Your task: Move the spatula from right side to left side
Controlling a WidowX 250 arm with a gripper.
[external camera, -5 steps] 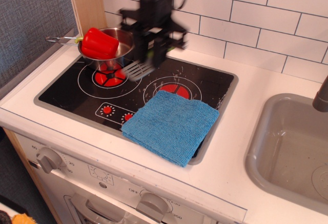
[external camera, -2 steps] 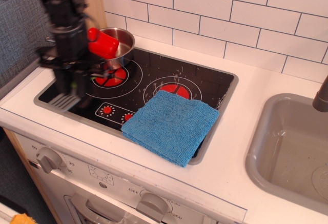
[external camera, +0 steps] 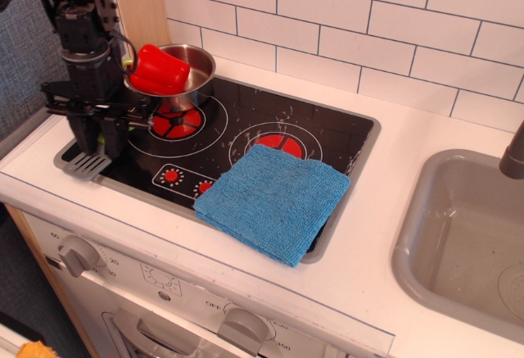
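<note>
Placing step. Gripper (external camera: 97,138) clenched on spatula (external camera: 87,164), handle hidden between the fingers, grey blade down at the stove's (external camera: 344,133) left edge, about 9 o'clock of the cooktop, touching or just above it. Pot (external camera: 192,75) with red pepper (external camera: 160,67) at 1 o'clock of the gripper. Next, likely: settle blade flat, release, lift clear.

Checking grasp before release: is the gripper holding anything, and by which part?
The black gripper holds the small grey slotted spatula by its handle end; the blade sticks out below, at the cooktop's front-left corner.
</note>
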